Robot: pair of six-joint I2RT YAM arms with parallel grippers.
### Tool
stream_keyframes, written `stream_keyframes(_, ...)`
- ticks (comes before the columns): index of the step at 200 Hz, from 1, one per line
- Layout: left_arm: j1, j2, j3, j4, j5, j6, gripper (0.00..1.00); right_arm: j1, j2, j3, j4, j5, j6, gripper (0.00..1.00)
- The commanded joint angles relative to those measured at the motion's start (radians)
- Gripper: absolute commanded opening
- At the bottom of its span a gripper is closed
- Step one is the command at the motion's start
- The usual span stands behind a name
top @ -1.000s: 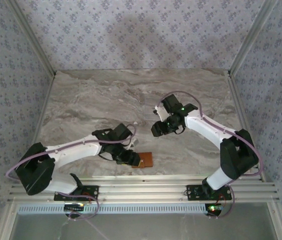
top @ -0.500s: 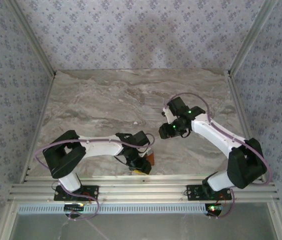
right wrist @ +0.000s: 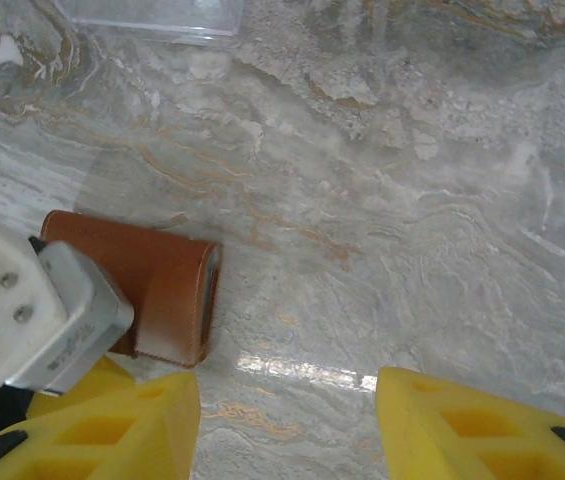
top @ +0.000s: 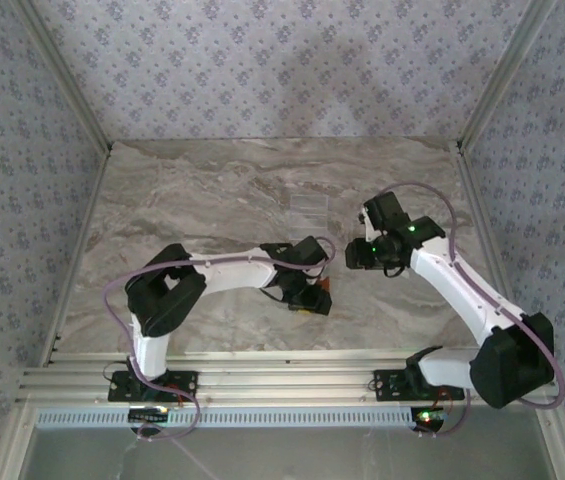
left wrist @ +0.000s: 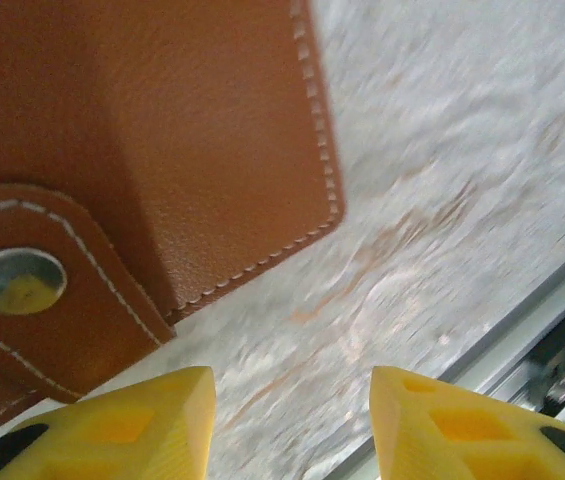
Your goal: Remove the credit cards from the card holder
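Grey-veined marble table [top: 212,190], boxed in by blue-patterned walls [top: 262,60]. Near its middle lies the card holder [top: 324,287], shut, brown leather side up, its snap tab [left wrist: 42,290] folded over one edge. The left gripper [top: 314,298] is down at it, the arm stretched in from the left. In the left wrist view the left gripper [left wrist: 292,380] has its yellow fingers parted about halfway with only marble between them. The holder [left wrist: 162,130] lies just past the left-hand fingertip, and whether that tip touches it I cannot tell. The right gripper [top: 357,258] hangs just to the right of the holder, apart from it. In its own view the right gripper [right wrist: 290,385] has its fingers spread and grips nothing, and the holder [right wrist: 167,285] shows partly under the left gripper's white body. A clear plastic tray sits on the marble farther back, well clear of the holder.
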State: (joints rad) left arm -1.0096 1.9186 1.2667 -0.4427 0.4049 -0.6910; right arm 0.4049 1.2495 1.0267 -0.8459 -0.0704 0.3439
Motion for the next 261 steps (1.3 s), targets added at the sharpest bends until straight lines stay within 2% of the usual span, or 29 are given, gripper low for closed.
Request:
stream_keyframes(1, 0.02, -0.022, 0.041, 0.003, -0.031, -0.012, 0.46, -0.01, -0.061, -0.041, -0.021, 0.008, 0.108, 0.52)
stream_keyframes(25, 0.071, -0.093, 0.002, 0.024, -0.051, -0.017, 0.46, -0.008, -0.122, -0.105, 0.045, -0.008, 0.212, 0.52)
stream_keyframes(49, 0.139, -0.14, -0.021, 0.003, -0.073, 0.009, 0.44, 0.006, -0.162, -0.2, 0.143, -0.09, 0.34, 0.52)
stream_keyframes(78, 0.204, -0.105, 0.03, -0.089, -0.08, 0.086, 0.41, 0.061, -0.131, -0.303, 0.299, -0.184, 0.491, 0.52)
stream_keyframes(106, 0.243, -0.016, 0.107, -0.143, -0.021, 0.152, 0.37, 0.155, -0.045, -0.339, 0.428, -0.231, 0.571, 0.51)
stream_keyframes(144, 0.26, 0.085, 0.18, -0.159, 0.047, 0.196, 0.36, 0.251, 0.081, -0.336, 0.516, -0.239, 0.624, 0.48)
stream_keyframes(176, 0.273, 0.133, 0.193, -0.16, 0.119, 0.221, 0.36, 0.266, 0.155, -0.339, 0.545, -0.264, 0.639, 0.5)
stream_keyframes(209, 0.28, 0.117, 0.151, -0.148, 0.158, 0.227, 0.36, 0.251, 0.195, -0.336, 0.564, -0.264, 0.633, 0.51)
stream_keyframes(261, 0.292, 0.002, -0.054, -0.027, 0.201, 0.15, 0.35, 0.166, 0.256, -0.293, 0.57, -0.291, 0.568, 0.51)
